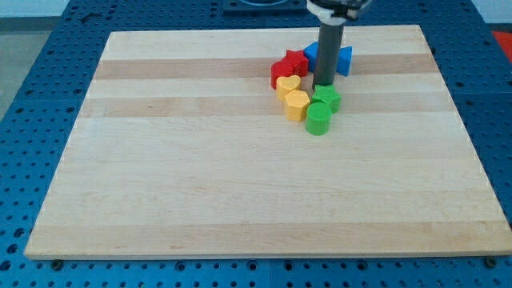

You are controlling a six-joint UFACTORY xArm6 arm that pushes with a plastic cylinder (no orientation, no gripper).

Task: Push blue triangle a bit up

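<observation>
The tip point(323, 86) rested just below the blue triangle point(344, 60) near the board's point(200, 184) top edge; no pincer, no writing.

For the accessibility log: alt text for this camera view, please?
My tip rests amid a block cluster near the wooden board's top: blue blocks behind the rod, red blocks just left of it, yellow blocks and green blocks below.
</observation>
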